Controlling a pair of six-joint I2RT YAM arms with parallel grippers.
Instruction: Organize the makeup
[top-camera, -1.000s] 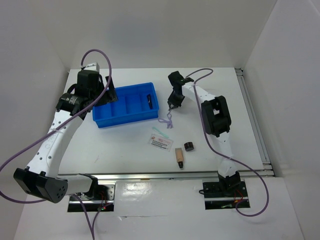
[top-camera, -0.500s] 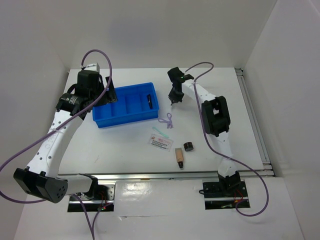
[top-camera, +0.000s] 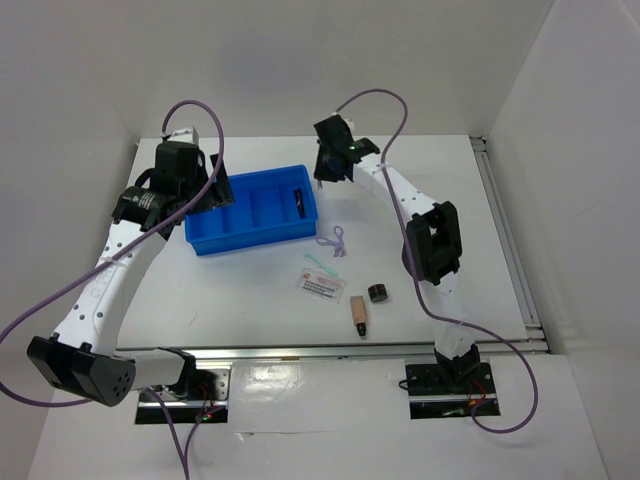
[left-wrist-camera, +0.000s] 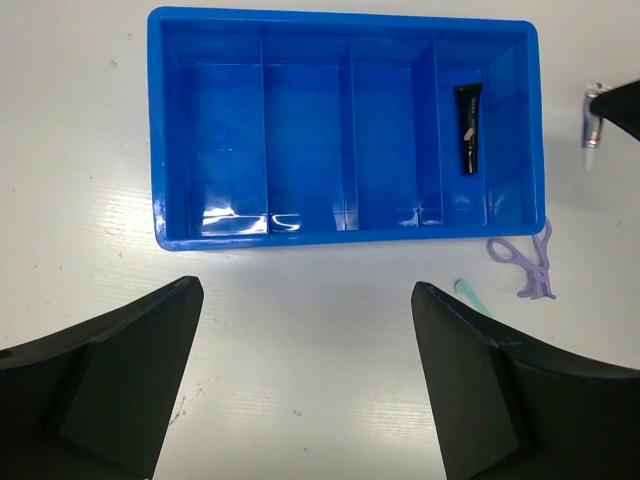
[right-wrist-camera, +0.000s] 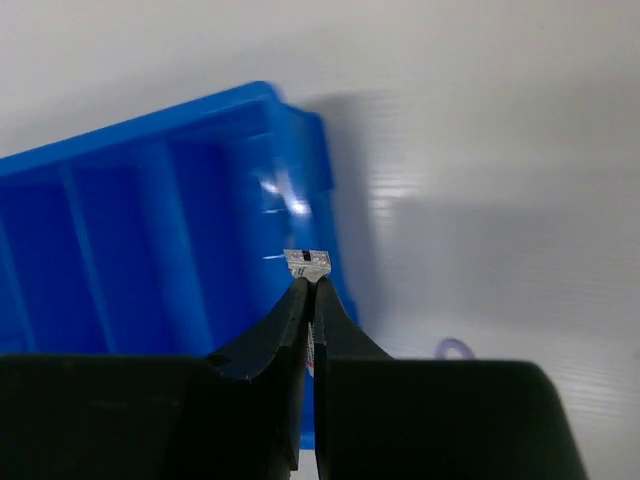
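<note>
Since a second ago the right jaws have travelled from the tabletop right of the blue tray to the tray's far right corner. They are pressed together on the small silvery tube, whose small end pokes out beyond their tips. The tube hangs at the tray's right wall, near the far end, and we cannot tell whether it is over the wall or just outside it.

The left jaws have not shifted. They stand wide apart with nothing between them, hovering over the tray's near left side, with both fingers in the left wrist view.

Inside the tray, the thin black stick lies in the rightmost compartment. Just right of the tray's near right corner the purple loop lies on the tabletop. Nearer to us is the white red-printed sachet. Nearer still is the beige tube with black cap, with the round dark jar just beside it on the right.
</note>
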